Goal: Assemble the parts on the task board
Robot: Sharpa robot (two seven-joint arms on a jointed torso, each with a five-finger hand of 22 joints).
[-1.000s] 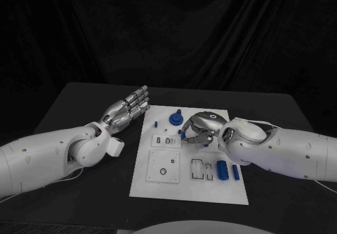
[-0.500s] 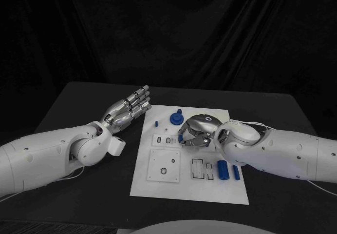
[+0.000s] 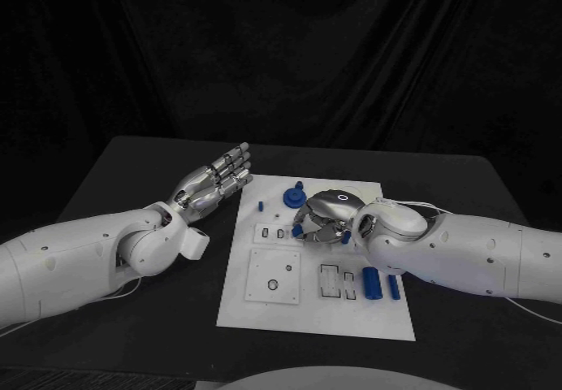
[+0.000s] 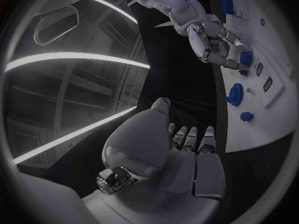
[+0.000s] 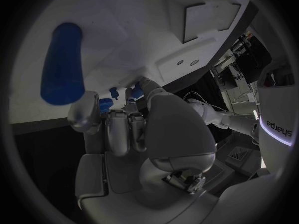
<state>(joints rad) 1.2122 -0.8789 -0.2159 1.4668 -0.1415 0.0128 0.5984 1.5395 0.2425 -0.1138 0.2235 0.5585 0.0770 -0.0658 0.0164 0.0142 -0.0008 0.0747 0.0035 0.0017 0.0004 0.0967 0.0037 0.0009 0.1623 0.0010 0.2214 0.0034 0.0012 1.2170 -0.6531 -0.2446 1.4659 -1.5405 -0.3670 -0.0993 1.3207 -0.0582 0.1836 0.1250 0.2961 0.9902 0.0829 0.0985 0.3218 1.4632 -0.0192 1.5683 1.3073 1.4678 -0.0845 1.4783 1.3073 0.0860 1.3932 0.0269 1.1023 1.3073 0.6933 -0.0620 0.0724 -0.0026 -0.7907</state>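
Hiding a blue part — right robot hand curled.

1. The table is black, and so is the curtain behind it.
2. The board on the table is white, with dark-outlined slots.
3. The parts on the board are blue: a round knob at the far end, and a long peg and a thin peg on the right side.
4. Both arms are white; the left hand and right hand are silver.
5. The right hand carries a small white ring mark on a dark patch.
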